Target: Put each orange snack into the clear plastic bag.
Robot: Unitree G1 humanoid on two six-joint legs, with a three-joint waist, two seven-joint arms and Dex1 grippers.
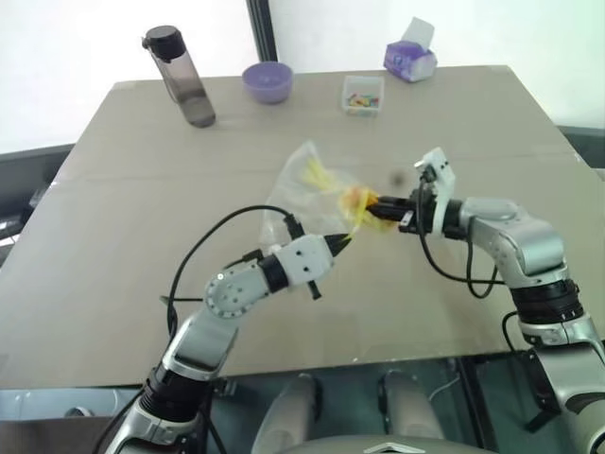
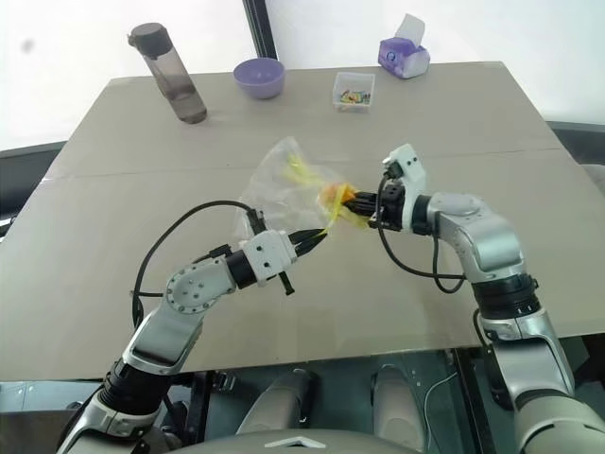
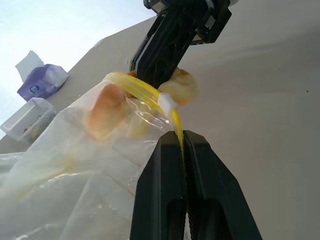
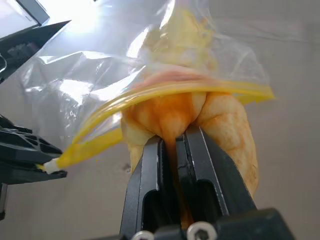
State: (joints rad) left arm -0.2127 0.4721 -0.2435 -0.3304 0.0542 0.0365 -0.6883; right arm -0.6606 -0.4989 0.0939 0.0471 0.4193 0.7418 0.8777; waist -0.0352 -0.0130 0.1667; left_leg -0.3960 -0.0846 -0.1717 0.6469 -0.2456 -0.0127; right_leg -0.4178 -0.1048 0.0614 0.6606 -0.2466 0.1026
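The clear plastic bag (image 1: 301,189) is lifted above the table's middle, its yellow seal strip (image 3: 144,88) stretched open at the mouth. My left gripper (image 1: 342,242) is shut on the lower end of that strip, seen close up between its fingers (image 3: 200,165). My right gripper (image 1: 374,204) comes in from the right, shut on the orange snack (image 4: 227,132). The snack (image 1: 356,199) sits right at the bag's mouth, its front part past the strip and under the film. Something yellow (image 1: 317,173) lies deeper in the bag; I cannot tell what it is.
Along the table's far edge stand a dark water bottle (image 1: 184,80), a purple bowl (image 1: 267,81), a small clear box of colourful bits (image 1: 363,95) and a purple tissue pack (image 1: 409,59). The table's front edge (image 1: 378,359) runs just below both arms.
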